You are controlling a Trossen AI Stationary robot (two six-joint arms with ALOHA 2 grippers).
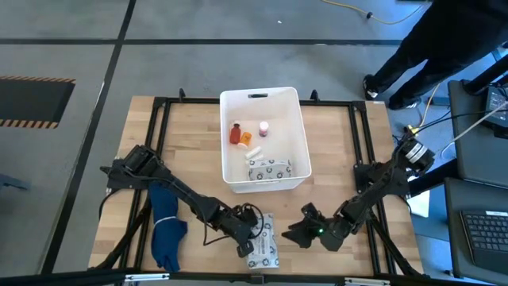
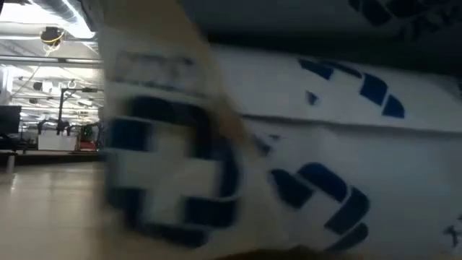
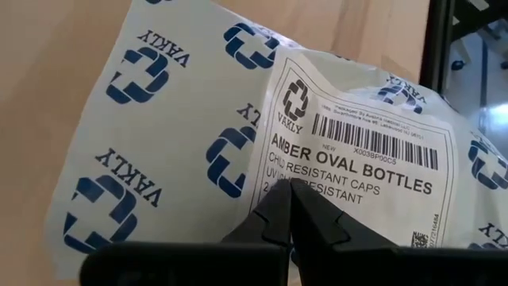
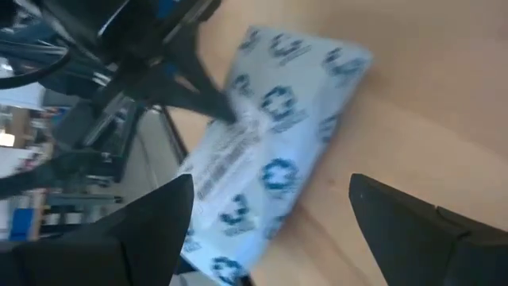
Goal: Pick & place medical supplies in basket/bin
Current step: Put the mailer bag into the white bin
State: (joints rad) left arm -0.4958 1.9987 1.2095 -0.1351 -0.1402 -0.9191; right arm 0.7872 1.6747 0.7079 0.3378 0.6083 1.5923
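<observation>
A flat white packet with blue print (image 1: 267,248) lies near the table's near edge; it fills the low view (image 2: 303,166) and shows in both wrist views (image 3: 182,135) (image 4: 278,159). My left gripper (image 1: 252,241) (image 3: 290,199) is shut, its tips on the packet's label. My right gripper (image 1: 298,231) (image 4: 270,226) is open just right of the packet, facing it and touching nothing. The white bin (image 1: 295,119) stands mid-table and holds a red bottle (image 1: 235,133), a small vial (image 1: 263,127), white cylinders (image 1: 254,151) and another packet (image 1: 268,168). My left gripper meets the packet at its printed label (image 3: 333,171), with the two fingertips (image 4: 225,111) closed together there. The fingers come slanting down from the table's left. Whether they pinch a fold of the wrapper or only press on it, I cannot tell. The packet rests on the table.
A blue cloth (image 1: 167,226) lies on the table under the left arm. A black frame (image 1: 159,111) runs along the table's edges. A person in dark clothes (image 1: 429,48) stands beyond the far right corner. Bare wood (image 1: 341,143) lies between the bin and the right arm.
</observation>
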